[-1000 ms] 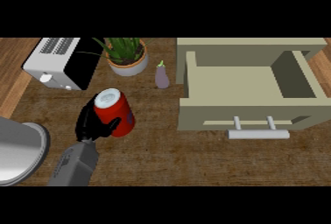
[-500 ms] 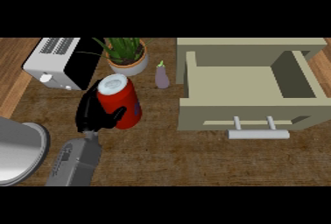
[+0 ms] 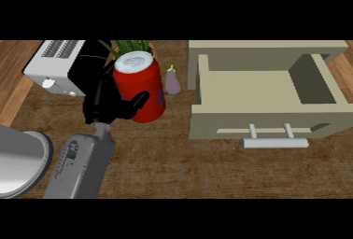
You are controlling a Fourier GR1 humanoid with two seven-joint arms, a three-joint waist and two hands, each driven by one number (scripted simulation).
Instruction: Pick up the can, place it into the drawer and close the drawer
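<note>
We see the can (image 3: 140, 87) held at its left side by our left hand (image 3: 108, 104), whose black fingers and thumb curl round its red body, so the can stands to the right of the palm, left of the open drawer (image 3: 265, 91) and apart from it. The can is a tall red cylinder with a pale, silvery round top and some small marking on its side. The drawer is a beige box with plain flat walls and a pale bar handle (image 3: 274, 142) on its front. Behind the can are a small purple eggplant (image 3: 172, 83), a green potted plant (image 3: 127, 46) and a white toaster (image 3: 58, 65), all on the brown wood-grain counter (image 3: 207, 172).
</note>
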